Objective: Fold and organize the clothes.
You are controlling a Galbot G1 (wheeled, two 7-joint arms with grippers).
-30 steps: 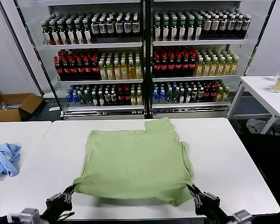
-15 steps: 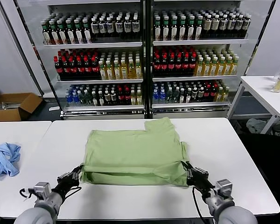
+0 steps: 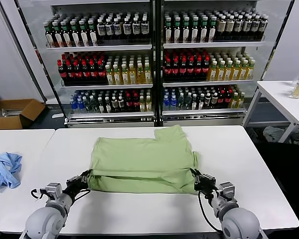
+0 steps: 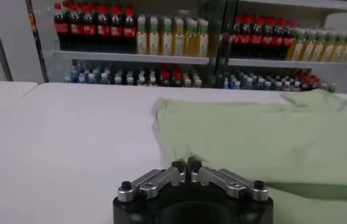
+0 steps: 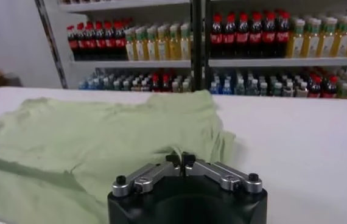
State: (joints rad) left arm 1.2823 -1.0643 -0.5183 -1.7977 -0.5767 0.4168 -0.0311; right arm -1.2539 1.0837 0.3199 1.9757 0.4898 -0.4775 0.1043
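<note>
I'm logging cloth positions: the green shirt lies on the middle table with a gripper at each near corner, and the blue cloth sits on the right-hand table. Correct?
Nearly. The blue cloth sits on the left-hand table, as the head view shows; otherwise the statement stands.

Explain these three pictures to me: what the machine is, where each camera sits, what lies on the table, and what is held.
This is a two-armed robot folding clothes. The wide picture comes from a camera on its head, looking down at a white table; the other two come from cameras on its wrists. A light green shirt lies on the table, its near edge doubled over. The left hand and right hand each sit at a near corner of the fold, fingertips nearly together on the fabric. A blue cloth lies on the side table. Drink shelves stand behind.
</note>
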